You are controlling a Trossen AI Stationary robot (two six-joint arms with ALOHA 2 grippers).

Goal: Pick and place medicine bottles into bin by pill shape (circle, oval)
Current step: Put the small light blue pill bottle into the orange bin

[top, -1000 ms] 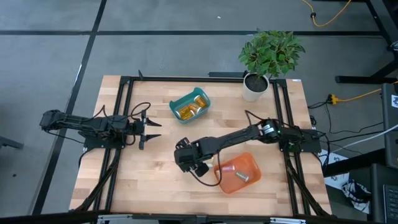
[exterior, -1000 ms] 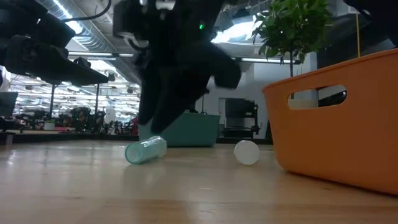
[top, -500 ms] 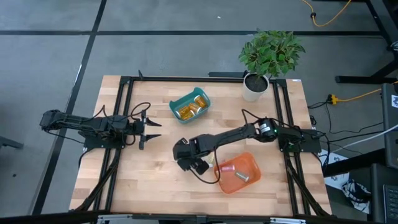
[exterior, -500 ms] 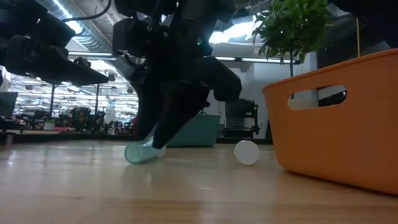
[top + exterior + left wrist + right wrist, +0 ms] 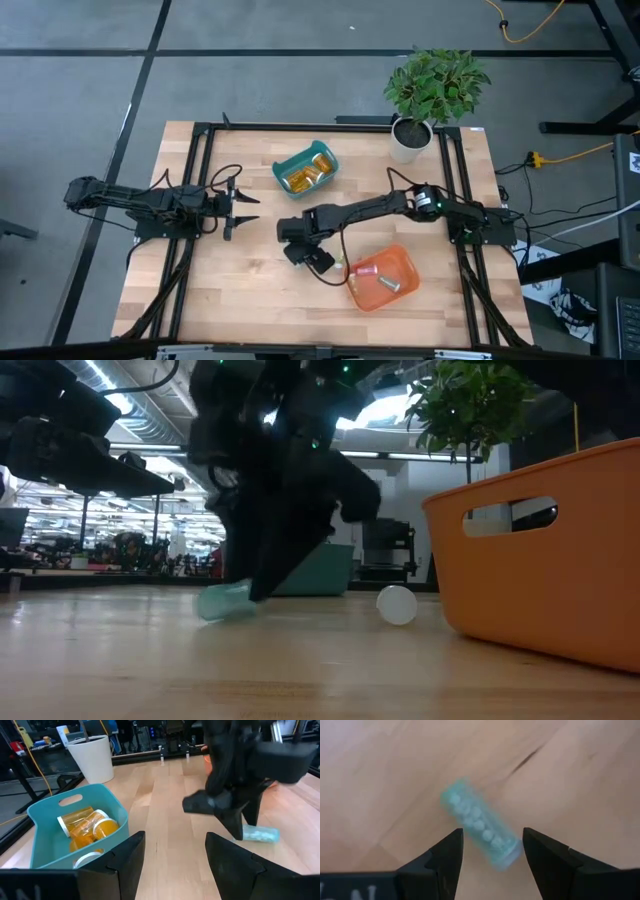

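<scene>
A teal medicine bottle with round white pills lies on its side on the wood table, also seen in the low view and the left wrist view. My right gripper hangs open right over it near the table's middle, slanting down, with the bottle's nearer end in the gap between the fingers. My left gripper waits open at the table's left. A small white round thing rests on the table beside the orange bin. My right gripper comes at the teal bottle from above, slanting down, with one finger on each side of the bottle's nearer end. In the low view a fingertip stands right at the bottle. I cannot tell whether it touches.
A teal bin with amber bottles stands toward the far edge. The orange bin, near the front right, holds two bottles. A potted plant stands at the far right corner. Black frame rails run along both sides.
My right gripper has gone toward the table's left and a little toward the far edge, has sunk lower and has tipped to a new slant. It now stands over the teal bottle. Its fingers have kept the same gap.
</scene>
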